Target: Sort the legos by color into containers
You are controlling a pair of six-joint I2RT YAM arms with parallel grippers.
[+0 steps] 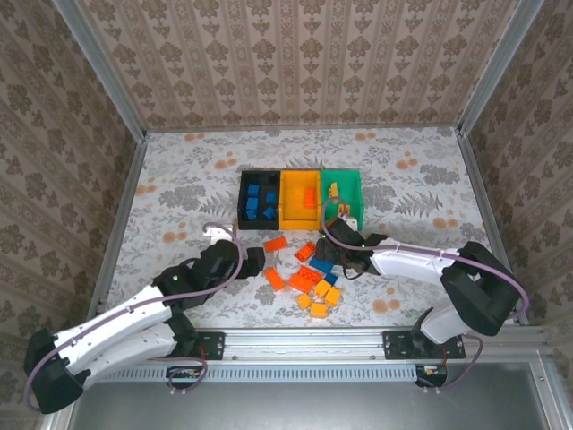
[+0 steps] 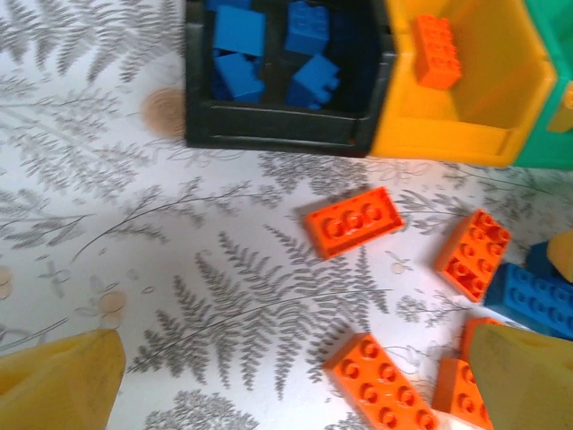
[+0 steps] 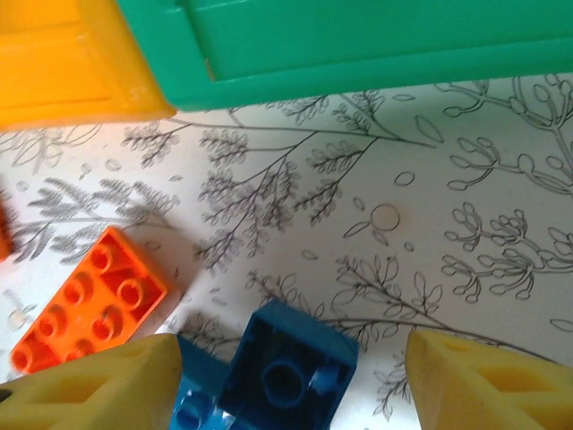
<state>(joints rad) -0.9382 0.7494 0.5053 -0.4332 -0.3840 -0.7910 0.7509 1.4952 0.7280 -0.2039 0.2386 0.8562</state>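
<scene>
The containers stand joined in a row: black bin (image 1: 243, 199) with blue legos (image 2: 240, 31), yellow-orange bin (image 1: 288, 215) with one orange brick (image 2: 437, 51), green bin (image 1: 354, 186). Loose orange, yellow and blue legos (image 1: 309, 278) lie in front of them. My left gripper (image 2: 295, 385) is open high over the table, an orange brick (image 2: 380, 381) between its fingers near the right one. My right gripper (image 3: 295, 385) is open around an upturned blue brick (image 3: 291, 367). A gap shows on the brick's right. A second blue brick (image 3: 201, 394) touches it beside the left finger (image 3: 98, 385).
More orange bricks (image 2: 354, 221) (image 2: 473, 253) lie ahead of the left gripper, one (image 3: 89, 309) left of the right gripper. The green bin's wall (image 3: 358, 45) is just beyond the right gripper. Metal rails (image 1: 125, 206) edge the patterned table.
</scene>
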